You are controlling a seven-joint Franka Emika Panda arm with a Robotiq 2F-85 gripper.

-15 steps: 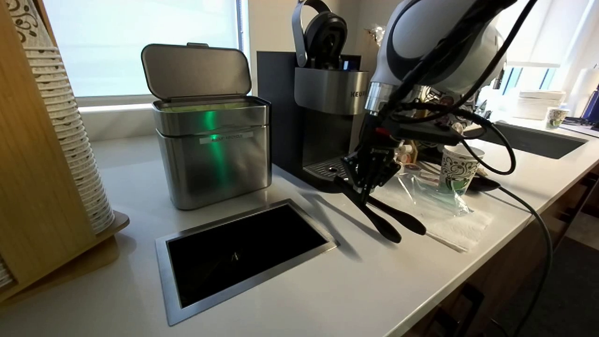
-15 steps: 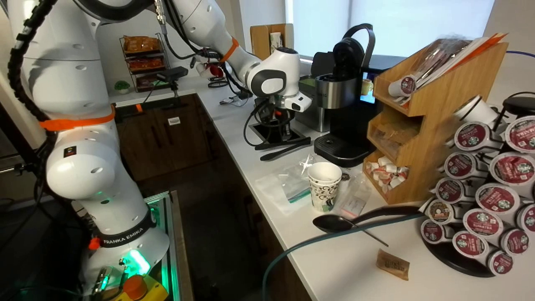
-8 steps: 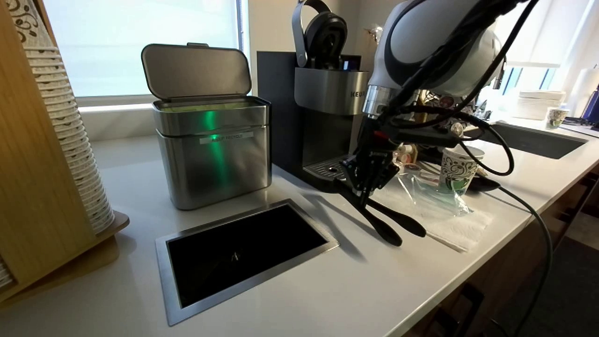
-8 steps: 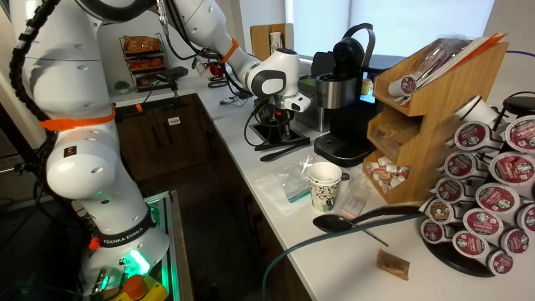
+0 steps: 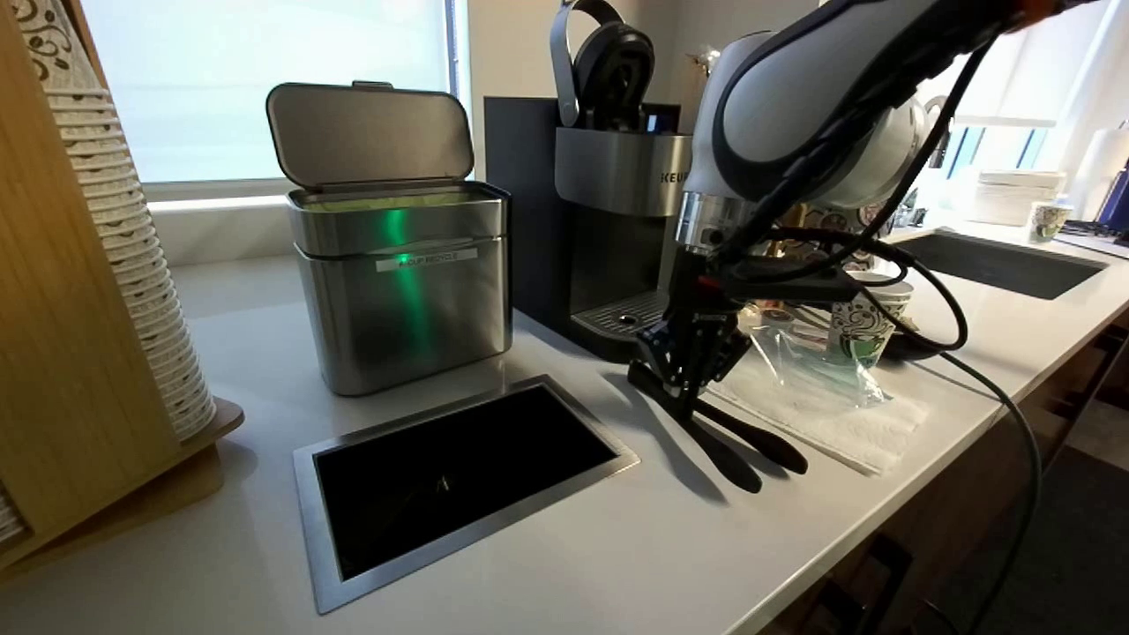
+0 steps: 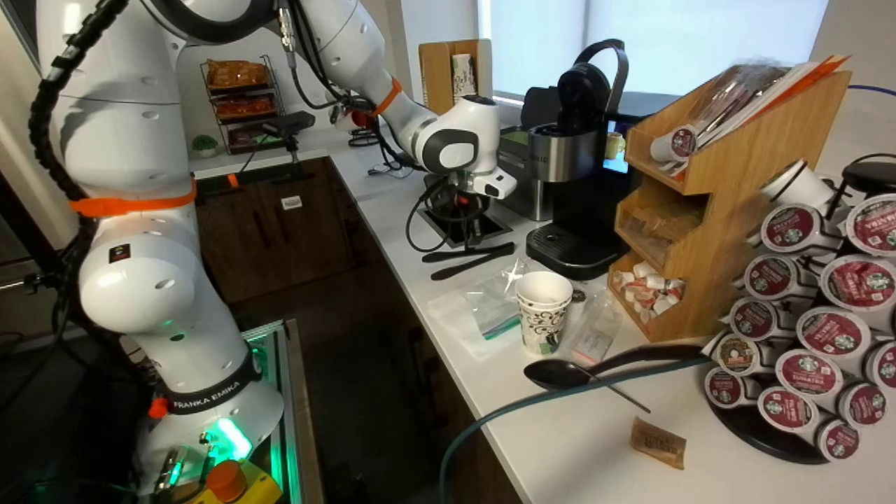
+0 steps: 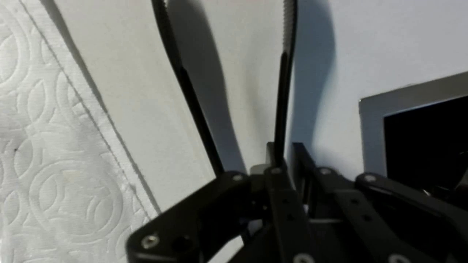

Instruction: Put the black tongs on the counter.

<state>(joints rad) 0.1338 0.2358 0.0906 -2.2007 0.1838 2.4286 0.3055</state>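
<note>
Just above the off-white counter, near its steel-framed cut-out, a robot gripper — fingers pinched narrow — holds the black tongs by one of their spread arms.

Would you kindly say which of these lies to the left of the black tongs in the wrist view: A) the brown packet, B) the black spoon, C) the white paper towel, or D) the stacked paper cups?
C, because the wrist view shows the white paper towel left of the black tongs, with the steel-framed cut-out on their right.
</note>
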